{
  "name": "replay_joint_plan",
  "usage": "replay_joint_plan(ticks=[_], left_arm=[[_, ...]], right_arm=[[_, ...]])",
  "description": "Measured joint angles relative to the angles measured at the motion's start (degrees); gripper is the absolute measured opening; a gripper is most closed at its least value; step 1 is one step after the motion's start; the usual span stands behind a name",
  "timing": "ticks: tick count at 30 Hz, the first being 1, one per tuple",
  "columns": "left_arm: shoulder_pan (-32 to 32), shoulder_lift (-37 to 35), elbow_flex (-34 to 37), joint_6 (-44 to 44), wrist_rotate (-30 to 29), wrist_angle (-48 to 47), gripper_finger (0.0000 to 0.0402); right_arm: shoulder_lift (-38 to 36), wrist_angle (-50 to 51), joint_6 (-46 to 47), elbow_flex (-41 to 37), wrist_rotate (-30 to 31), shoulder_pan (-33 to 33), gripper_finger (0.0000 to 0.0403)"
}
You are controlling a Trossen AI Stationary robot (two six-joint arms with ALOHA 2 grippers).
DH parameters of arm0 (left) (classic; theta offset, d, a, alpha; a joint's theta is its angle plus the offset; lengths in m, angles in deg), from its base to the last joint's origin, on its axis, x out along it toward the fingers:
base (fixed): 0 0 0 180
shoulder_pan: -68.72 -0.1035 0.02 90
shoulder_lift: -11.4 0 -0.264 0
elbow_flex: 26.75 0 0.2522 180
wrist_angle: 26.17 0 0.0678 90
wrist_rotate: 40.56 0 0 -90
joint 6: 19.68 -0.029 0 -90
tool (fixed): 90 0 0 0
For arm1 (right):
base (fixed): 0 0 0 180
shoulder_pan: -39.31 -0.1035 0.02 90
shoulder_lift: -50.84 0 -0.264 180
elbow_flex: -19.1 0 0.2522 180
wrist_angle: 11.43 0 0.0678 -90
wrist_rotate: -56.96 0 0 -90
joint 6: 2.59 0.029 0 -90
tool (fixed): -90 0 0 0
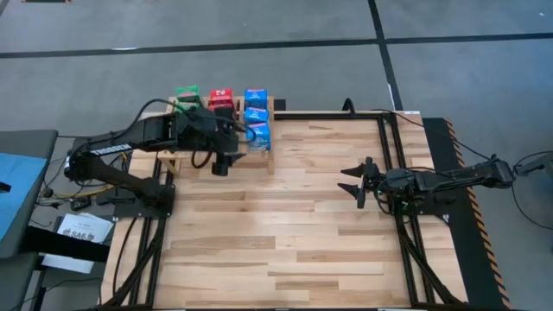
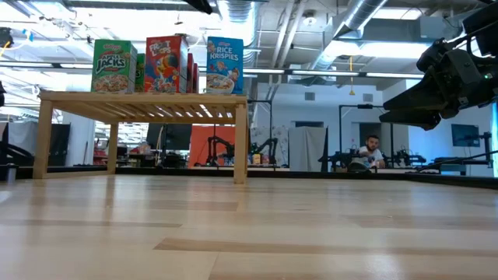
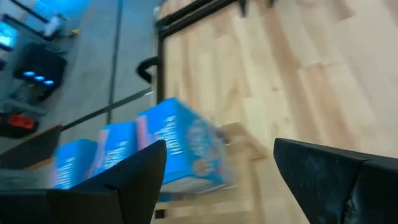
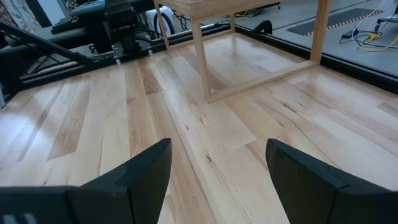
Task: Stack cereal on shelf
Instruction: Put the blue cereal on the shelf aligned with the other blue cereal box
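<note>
Left gripper (image 1: 221, 162) first: I have it hanging over the near edge of the shelf (image 1: 164, 158), fingers (image 3: 124, 186) spread apart with nothing between them, just beside the nearest blue box (image 3: 183, 149) in the right-hand row. From that wrist camera I see three blue boxes lined up on the slats, the closest one right past my fingertips but not touched. Moving outward, the cereal (image 1: 221, 108) sits in three rows on the far-left rack: green (image 2: 113, 67) on the left, red (image 2: 166, 64) in the middle, blue (image 2: 225, 66) on the right, all upright, and I see no box lying loose on the table (image 1: 285, 225). Across the table the right gripper (image 1: 361, 182) waits well apart from the shelf, its fingers also spread and empty above bare planks. I judge these boxes light and hollow, stiff enough at the edges but easy to dent on the broad printed faces, with slick card that could slide. I would pinch one across its narrow sides, low on the body, and squeeze gently so it neither crushes nor tips its neighbours.
</note>
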Motion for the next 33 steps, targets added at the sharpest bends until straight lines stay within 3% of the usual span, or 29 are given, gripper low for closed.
replay_joint_plan(ticks=[10,33], left_arm=[[5.4,5.0,0.0,7.1,-3.4,-2.1,0.0289],[3.1,9.7,0.0,9.4,-8.1,-3.6,0.0289]], right_arm=[[0.0,0.0,0.0,0.0,0.0,0.0,0.0286],[0.0,0.0,0.0,0.0,0.0,0.0,0.0286]])
